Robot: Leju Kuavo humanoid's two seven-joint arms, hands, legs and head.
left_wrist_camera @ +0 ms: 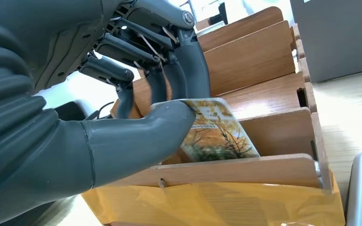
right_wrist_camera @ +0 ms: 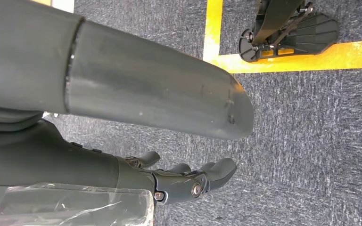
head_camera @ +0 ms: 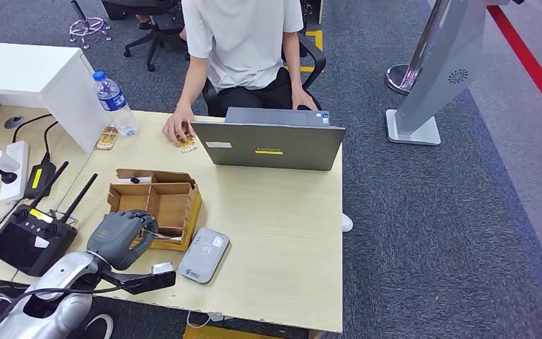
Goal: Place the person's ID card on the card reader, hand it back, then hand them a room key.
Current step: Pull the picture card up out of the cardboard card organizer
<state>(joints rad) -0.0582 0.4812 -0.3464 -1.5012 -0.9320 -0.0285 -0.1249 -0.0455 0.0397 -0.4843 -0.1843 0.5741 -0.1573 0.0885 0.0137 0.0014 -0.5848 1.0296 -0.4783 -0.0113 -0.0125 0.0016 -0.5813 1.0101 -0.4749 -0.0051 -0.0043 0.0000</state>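
The left hand pinches a room key in the wooden box — it could slip or snag on the wall. The right hand hangs loose, holding nothing.

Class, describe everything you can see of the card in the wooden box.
The card is printed with a yellow, autumn-like plant picture and looks glossy. It stands tilted in a front compartment of the wooden box, its lower part hidden behind the front wall. The left robot hand pinches its upper corner between thumb and fingers.
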